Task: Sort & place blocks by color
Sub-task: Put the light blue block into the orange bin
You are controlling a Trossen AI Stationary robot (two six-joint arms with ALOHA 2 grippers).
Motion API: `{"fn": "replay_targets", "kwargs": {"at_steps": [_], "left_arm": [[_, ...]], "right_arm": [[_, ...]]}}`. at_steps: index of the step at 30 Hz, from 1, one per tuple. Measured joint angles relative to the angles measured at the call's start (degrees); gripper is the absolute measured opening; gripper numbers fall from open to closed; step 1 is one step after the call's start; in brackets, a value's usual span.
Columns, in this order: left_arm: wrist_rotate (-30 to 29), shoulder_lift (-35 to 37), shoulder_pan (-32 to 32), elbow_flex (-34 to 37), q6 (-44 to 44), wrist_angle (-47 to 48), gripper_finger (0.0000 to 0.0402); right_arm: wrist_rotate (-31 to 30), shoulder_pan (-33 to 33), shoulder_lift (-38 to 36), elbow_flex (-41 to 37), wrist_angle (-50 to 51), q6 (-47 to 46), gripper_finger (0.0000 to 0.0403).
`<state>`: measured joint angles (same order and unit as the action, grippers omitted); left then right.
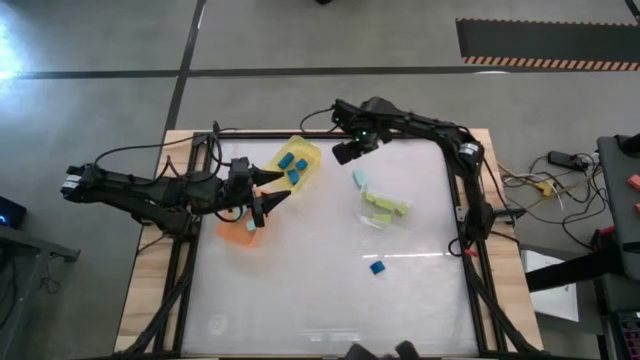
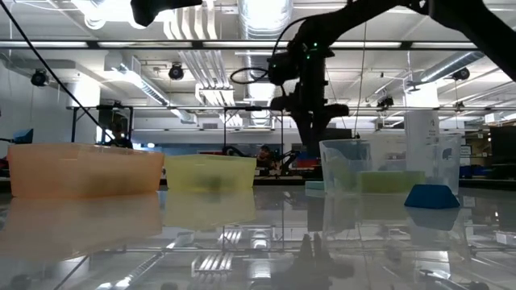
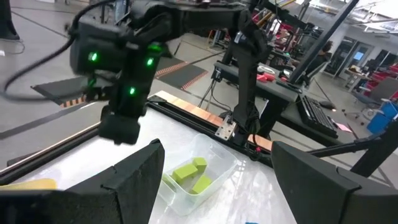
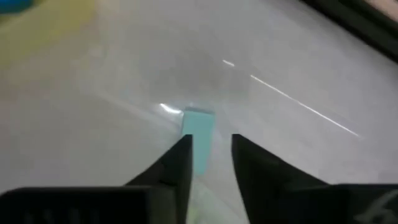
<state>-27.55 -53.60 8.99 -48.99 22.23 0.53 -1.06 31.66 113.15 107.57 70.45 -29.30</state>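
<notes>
A light teal block (image 1: 359, 178) lies flat on the white table, and the right wrist view shows it (image 4: 198, 134) just beyond the fingertips. My right gripper (image 1: 348, 153) (image 4: 211, 140) hangs above it, slightly open, pointing steeply down and well clear of the table (image 2: 310, 129). A dark blue block (image 1: 377, 267) (image 2: 431, 196) lies alone nearer the front. Several dark blue blocks (image 1: 292, 167) sit in the yellow bin (image 1: 312, 152). Yellow-green blocks (image 1: 385, 207) (image 3: 193, 174) fill the clear dish (image 1: 368, 218). My left gripper (image 1: 275, 190) (image 3: 217, 146) is held level, open and holding nothing, beside the yellow bin.
An orange bin (image 1: 236, 236) (image 2: 85, 169) with a light teal block (image 1: 251, 226) sits under the left gripper. In the low view the yellow bin (image 2: 210, 171) and the clear dish (image 2: 387, 165) stand in a row. Black frame rails (image 1: 470, 260) border the table.
</notes>
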Motion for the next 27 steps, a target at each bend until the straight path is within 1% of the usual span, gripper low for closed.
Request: {"fn": "replay_targets", "kwargs": {"at_steps": [7,13,16,19,23,27], "left_arm": [[-1.0,0.0,0.0,0.0,-0.06,0.01,0.0279],[-2.25,0.0,0.0,0.0,-0.06,0.01,0.0279],[-2.87,0.0,0.0,0.0,-0.08,0.01,0.0279],[-3.0,0.0,-0.02,0.0,-0.08,0.01,0.0279],[-3.02,0.0,-0.02,0.0,-0.08,0.0,0.0279],[-3.18,0.0,-0.02,0.0,-0.08,0.01,0.0279]], "right_arm": [[0.0,0.0,4.15,-2.26,-0.86,0.05,0.0206],[0.37,0.0,6.84,-2.95,-1.56,2.2,0.026],[1.09,0.0,7.8,-2.95,-2.2,2.38,0.0274],[1.57,0.0,8.61,-2.95,-2.22,2.45,0.0277],[3.11,-0.14,9.6,-2.97,-2.23,2.95,0.0276],[3.55,-0.39,10.47,-2.97,-2.32,3.13,0.0267]]}}
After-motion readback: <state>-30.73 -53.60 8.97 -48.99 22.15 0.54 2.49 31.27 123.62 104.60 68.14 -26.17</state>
